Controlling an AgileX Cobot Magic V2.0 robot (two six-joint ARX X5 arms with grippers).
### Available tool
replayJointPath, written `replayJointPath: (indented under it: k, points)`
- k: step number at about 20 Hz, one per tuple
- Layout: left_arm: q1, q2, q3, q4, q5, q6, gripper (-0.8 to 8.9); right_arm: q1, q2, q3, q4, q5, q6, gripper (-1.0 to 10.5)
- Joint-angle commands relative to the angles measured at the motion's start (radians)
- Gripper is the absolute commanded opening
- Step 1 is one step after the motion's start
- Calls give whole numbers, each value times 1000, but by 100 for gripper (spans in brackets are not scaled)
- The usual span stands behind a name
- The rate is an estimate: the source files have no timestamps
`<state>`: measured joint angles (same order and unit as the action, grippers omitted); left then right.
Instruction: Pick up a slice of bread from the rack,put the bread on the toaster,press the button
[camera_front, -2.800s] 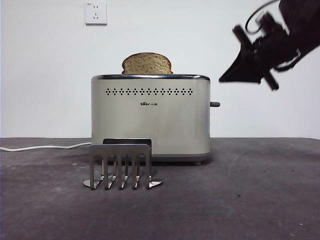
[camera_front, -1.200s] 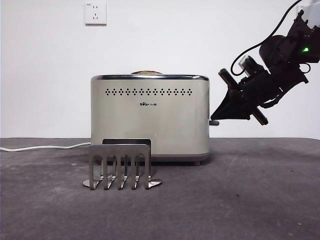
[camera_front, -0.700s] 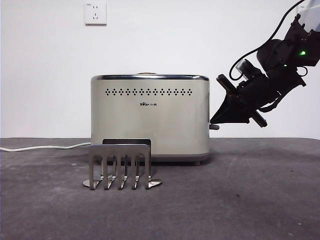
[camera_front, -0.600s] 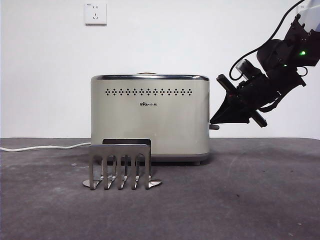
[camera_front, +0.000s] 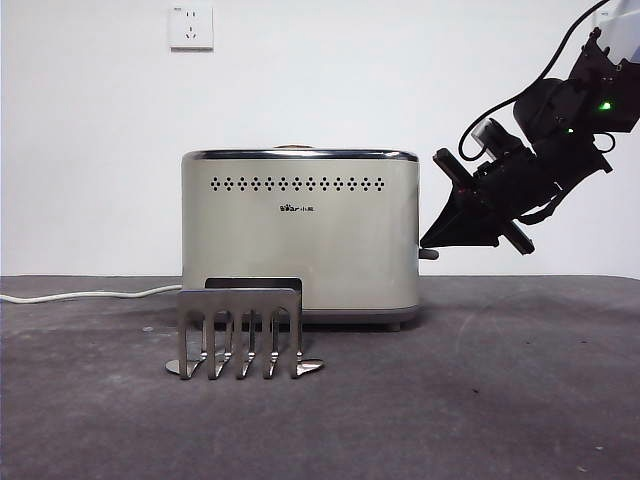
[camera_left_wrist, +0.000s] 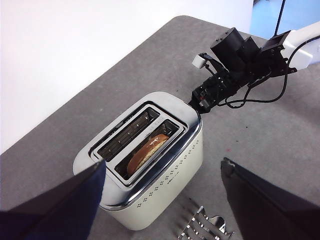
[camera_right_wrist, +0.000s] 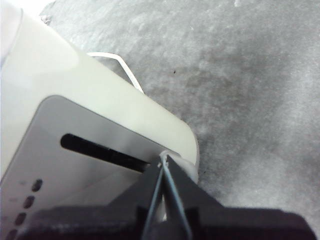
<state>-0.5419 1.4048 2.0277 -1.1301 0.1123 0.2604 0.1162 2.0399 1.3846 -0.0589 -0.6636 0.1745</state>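
The cream toaster (camera_front: 300, 235) stands mid-table, with the steel rack (camera_front: 242, 330) in front of it holding nothing. The slice of bread (camera_left_wrist: 147, 150) sits sunk in the toaster's near slot; only a sliver of its top (camera_front: 293, 147) shows above the chrome rim. My right gripper (camera_front: 428, 243) is shut, its tip pressing down on the button (camera_front: 430, 254), which is low on the toaster's narrow end. In the right wrist view the shut tips (camera_right_wrist: 162, 161) rest at the end of the lever slot (camera_right_wrist: 105, 150). My left gripper (camera_left_wrist: 162, 164) hangs open high above the toaster (camera_left_wrist: 145, 165).
A white power cable (camera_front: 90, 294) runs from behind the toaster to the left edge. A wall socket (camera_front: 191, 26) is on the back wall. The right arm's body and cables (camera_front: 560, 130) fill the upper right. The rack (camera_left_wrist: 205, 227) shows in the left wrist view.
Over two seconds the right gripper came down onto the button and pushed it down, and the bread sank into the toaster. In the last half second nothing moved.
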Motion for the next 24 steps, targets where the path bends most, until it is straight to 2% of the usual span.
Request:
replayJointPath:
  k: [1, 5, 8, 13, 19, 24]
  points:
    - [-2, -1, -3, 1, 0, -6, 385, 3, 60, -36, -53, 33, -11, -12]
    - [-2, -1, -4, -2, 0, -6, 385, -2, -5, -35, -35, -10, 19, -12]
    - [-2, -1, -3, -2, 0, -6, 381, -2, -135, -35, -37, -11, 18, -12]
    - [-2, -1, -3, -4, 0, -6, 381, -4, -421, -35, -196, -12, 2, -12]
    - [-2, -1, -3, -92, 1, -6, 377, 11, -767, -35, -616, -16, -137, -12]
    - [-2, -1, -3, -174, 1, -6, 375, 13, -903, -35, -859, -16, -244, -12]
